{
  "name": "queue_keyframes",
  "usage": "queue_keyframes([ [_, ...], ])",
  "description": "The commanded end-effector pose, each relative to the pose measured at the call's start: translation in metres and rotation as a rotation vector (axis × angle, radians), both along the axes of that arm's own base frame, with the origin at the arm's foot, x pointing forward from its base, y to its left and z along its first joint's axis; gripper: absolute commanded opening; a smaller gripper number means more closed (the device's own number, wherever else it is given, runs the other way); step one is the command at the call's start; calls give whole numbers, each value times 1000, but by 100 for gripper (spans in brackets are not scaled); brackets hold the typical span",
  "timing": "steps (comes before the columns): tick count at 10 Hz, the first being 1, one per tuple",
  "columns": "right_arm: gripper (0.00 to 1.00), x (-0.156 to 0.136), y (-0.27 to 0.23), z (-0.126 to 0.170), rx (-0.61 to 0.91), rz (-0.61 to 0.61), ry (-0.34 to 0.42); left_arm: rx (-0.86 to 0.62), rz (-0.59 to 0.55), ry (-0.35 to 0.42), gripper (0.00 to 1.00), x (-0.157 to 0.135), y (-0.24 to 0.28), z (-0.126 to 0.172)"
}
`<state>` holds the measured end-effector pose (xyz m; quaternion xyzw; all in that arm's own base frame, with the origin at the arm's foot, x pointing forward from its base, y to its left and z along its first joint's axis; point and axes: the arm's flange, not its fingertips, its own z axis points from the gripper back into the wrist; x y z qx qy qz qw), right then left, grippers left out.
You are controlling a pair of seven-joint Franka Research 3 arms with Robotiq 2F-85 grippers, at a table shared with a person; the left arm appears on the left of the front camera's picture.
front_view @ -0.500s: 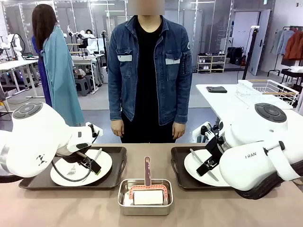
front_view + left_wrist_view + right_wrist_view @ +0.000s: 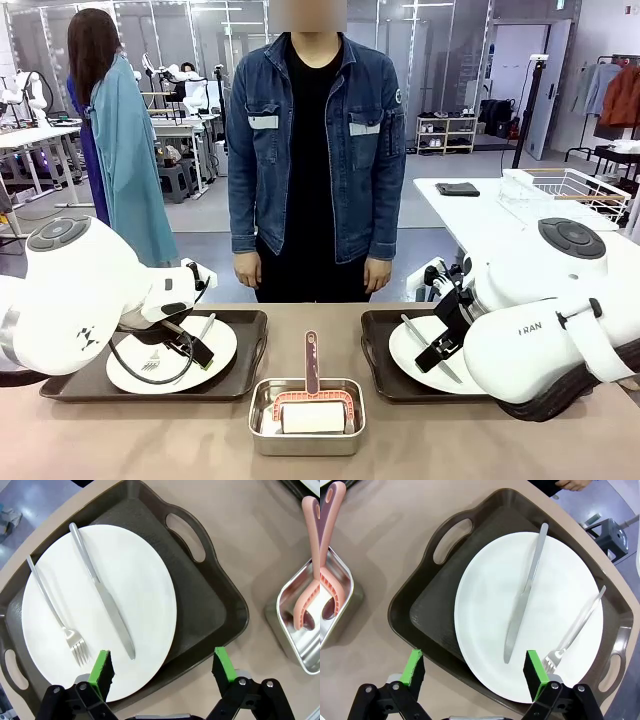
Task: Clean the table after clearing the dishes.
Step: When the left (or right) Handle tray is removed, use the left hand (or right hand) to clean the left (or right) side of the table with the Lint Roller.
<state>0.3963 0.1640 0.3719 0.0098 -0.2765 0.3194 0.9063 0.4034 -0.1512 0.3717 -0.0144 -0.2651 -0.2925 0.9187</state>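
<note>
Two white plates, left plate [image 2: 145, 595] and right plate [image 2: 560, 595], lie on the left tray [image 2: 215, 605] and right tray [image 2: 427, 605] on the worktop [image 2: 150, 440]. Left gripper [image 2: 162, 667] and right gripper [image 2: 474, 669] hover over them, jaws released.

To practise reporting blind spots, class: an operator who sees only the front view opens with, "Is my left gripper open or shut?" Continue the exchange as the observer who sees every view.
Observer: Open. The left gripper hangs over the rim of the left plate, holding nothing.
Operator: And the right one?
Observer: The right gripper is open too, and empty.
Operator: My arm hides part of the right plate. Is a fork there?
Observer: Yes, a fork lies beside the knife, not touching it.
</note>
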Motion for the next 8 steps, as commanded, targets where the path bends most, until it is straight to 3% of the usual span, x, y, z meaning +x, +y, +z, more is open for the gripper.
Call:
queue_keyframes([
  [1,100,0,0,0,1,0,0,0,0,0,100,0,0,0],
  [8,100,8,-3,10,18,9,-9,-5,-13,-9,100,6,1,9],
])
